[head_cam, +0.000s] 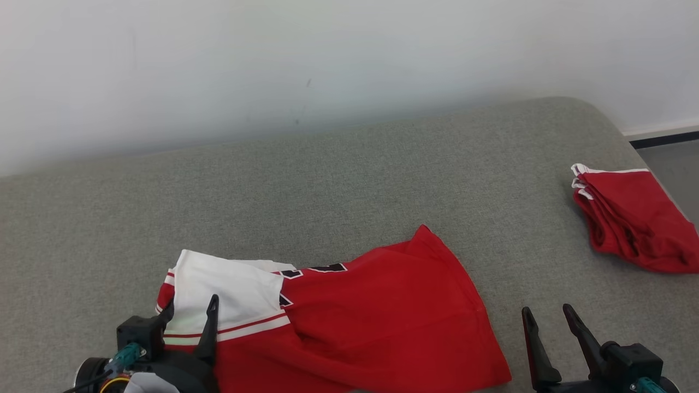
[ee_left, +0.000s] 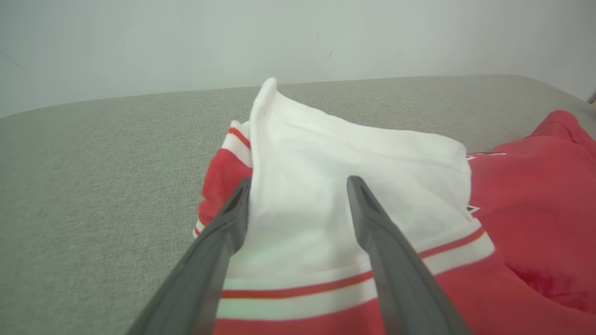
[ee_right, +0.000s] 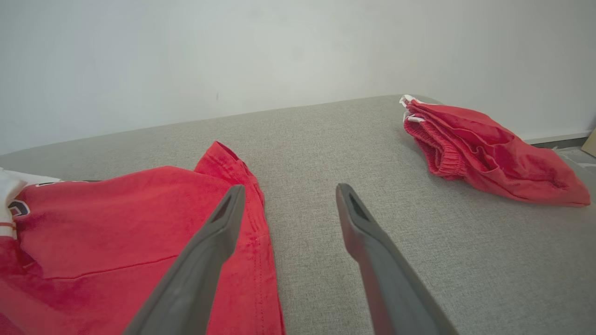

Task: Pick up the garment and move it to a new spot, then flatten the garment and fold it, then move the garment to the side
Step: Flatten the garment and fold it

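The garment (head_cam: 377, 316) is a red shirt with a white, red-striped sleeve part, lying loosely rumpled on the grey padded surface near its front edge. My left gripper (head_cam: 188, 311) hovers over the white part at the garment's left end, jaws open, nothing between them; the left wrist view shows the white cloth (ee_left: 326, 186) under the spread fingers (ee_left: 372, 223). My right gripper (head_cam: 546, 316) stands open at the lower right, just off the garment's right hem (ee_right: 251, 200), over bare surface.
A second red piece of clothing (head_cam: 633, 218) with white trim lies folded at the right edge of the grey surface (head_cam: 327, 180), also seen in the right wrist view (ee_right: 484, 149). A pale wall rises behind. Floor shows at the far right (head_cam: 677, 164).
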Controlling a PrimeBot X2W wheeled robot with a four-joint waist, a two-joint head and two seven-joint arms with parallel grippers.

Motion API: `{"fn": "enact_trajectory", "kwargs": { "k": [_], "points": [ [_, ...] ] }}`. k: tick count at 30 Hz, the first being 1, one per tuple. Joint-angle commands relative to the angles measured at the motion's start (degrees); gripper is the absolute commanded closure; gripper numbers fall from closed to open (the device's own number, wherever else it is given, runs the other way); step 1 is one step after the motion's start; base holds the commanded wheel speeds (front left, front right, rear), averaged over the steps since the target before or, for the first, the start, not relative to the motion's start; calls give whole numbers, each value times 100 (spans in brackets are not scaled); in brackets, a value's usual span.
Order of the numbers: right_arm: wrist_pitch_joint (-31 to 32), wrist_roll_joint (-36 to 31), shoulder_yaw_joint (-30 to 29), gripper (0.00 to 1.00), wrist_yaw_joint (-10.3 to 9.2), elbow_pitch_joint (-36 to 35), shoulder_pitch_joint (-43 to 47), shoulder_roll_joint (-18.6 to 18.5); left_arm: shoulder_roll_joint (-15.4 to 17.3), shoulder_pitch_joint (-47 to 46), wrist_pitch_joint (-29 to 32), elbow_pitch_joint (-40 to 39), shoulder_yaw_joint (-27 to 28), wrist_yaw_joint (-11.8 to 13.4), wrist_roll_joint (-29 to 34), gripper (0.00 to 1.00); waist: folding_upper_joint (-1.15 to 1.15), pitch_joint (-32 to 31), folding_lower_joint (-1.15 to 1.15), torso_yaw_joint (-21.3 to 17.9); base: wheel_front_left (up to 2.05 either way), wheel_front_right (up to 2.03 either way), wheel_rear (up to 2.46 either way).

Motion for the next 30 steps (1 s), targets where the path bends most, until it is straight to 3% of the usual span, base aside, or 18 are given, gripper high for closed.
{"fn": "enact_trajectory", "kwargs": {
  "k": [1, 13, 21, 22, 23, 30],
  "points": [
    [-22, 20, -2, 0, -14, -13, -34, -26, 36, -68, -27, 49, -35, 11, -89, 0, 0, 68, 0, -59, 0, 0, 0],
    [-38, -5, -1, 0, -14, -4, -93, 23, 182, -457, 137, 44, -740, 9, -408, 0, 0, 174, 0, 32, 0, 0, 0],
    [-16, 24, 116, 0, -14, -17, -248, 24, 344, -825, 353, 262, -747, 10, -552, 0, 0, 388, 0, 18, 0, 0, 0],
    [-14, 23, 129, 0, -14, -11, -275, 20, 366, -888, 354, 280, -749, 10, -582, 62, 0, 415, 0, 9, 0, 0, 0],
    [-11, 20, 146, 0, -14, -4, -302, 17, 394, -937, 349, 290, -764, 10, -597, 100, 0, 441, 0, -3, 0, 0, 0],
    [293, 57, 262, 0, -14, 102, -442, -83, 588, -969, 359, 136, -919, 12, -834, 100, 0, 528, 0, -24, 0, 0, 0]
  ]
}}
